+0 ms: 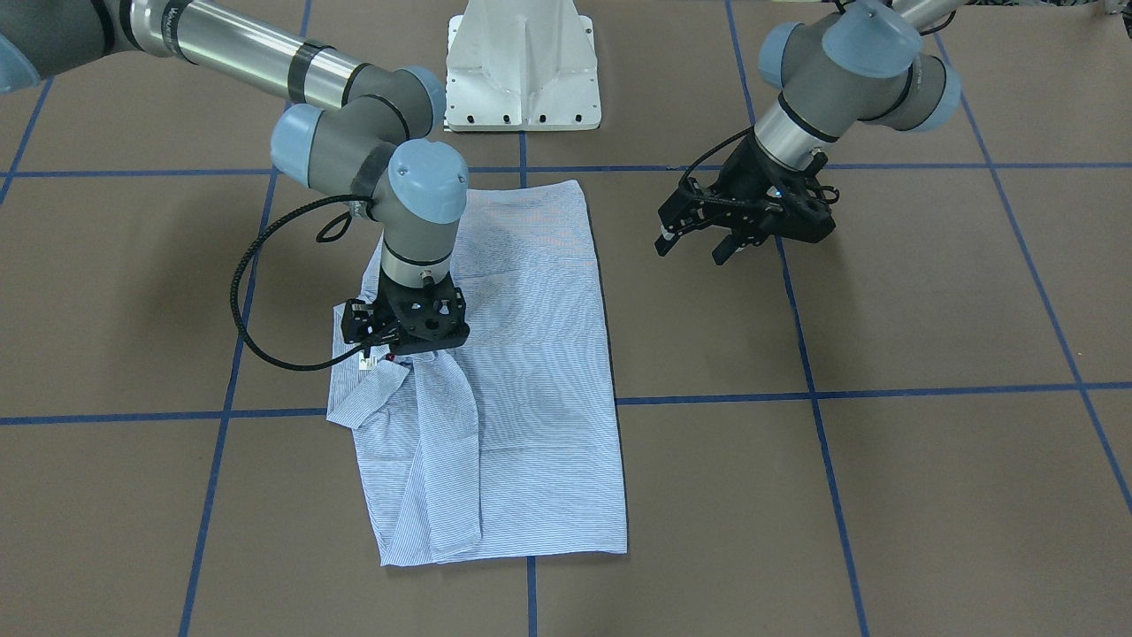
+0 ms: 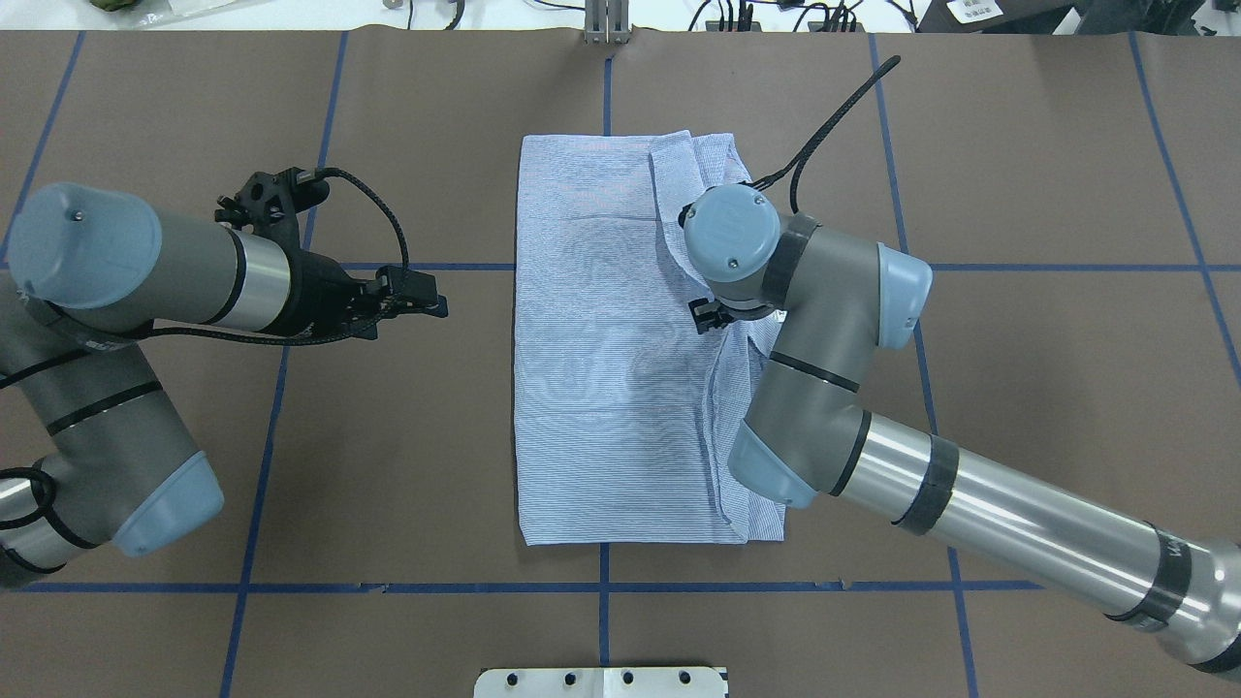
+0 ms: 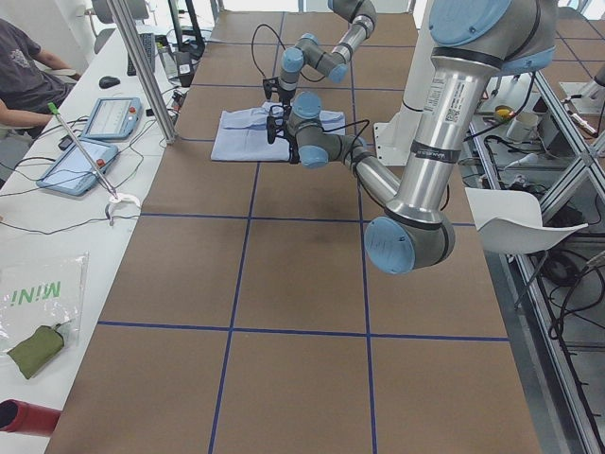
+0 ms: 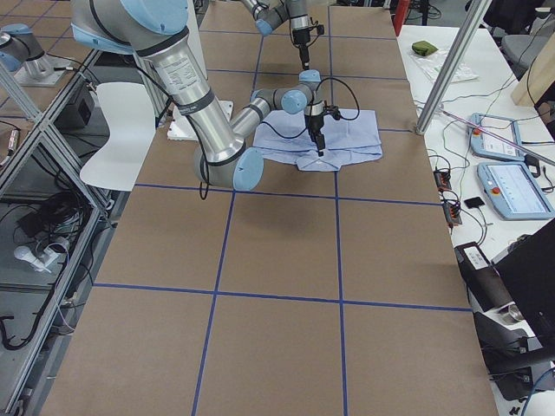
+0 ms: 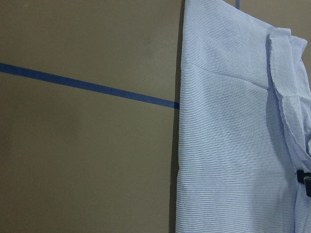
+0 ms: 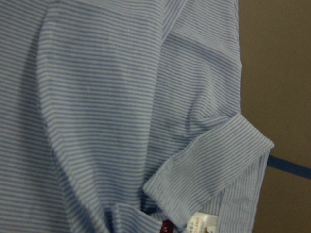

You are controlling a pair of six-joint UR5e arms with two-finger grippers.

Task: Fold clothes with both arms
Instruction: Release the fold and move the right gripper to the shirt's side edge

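Shirt point(image 1: 531, 354) first: lies flat on the desk point(image 1: 884, 487), midway between the two ends and close to the robot-side edge, just out from the white pedestal point(image 1: 522, 71). Narrowed to a long rectangle, long sides running from that edge toward the operators' edge, with a strip of cloth turned in along the side toward the robot's right; presumably squared this way to let crosswise folds come out even. Right gripper point(image 1: 393, 349) next: points down at a slight tilt onto that turned-in side, at the collar point(image 1: 367, 396), touching or all but touching the cloth beside the small white label point(image 6: 200, 224) and a dark red button point(image 6: 166, 226). Fingertips hidden beneath its own body, hence cannot tell whether closed on cloth or merely resting, even with pleats in the wrist view converging toward it. Probably set there to hold or tuck the loose collar, the untidiest part, ahead of any further fold. Left gripper point(image 1: 692, 250): hovers off the cloth, above bare desk near the opposite long edge, tilted toward it, fingers parted, holding nothing. Looks like a waiting post, near enough to take that edge, far enough to leave the cloth undisturbed. Counted: one shirt, one right arm point(image 1: 256, 57) plus one left arm point(image 1: 862, 66), a gripper on each, one pedestal, one label, one button in sight; no pocket to be made out.
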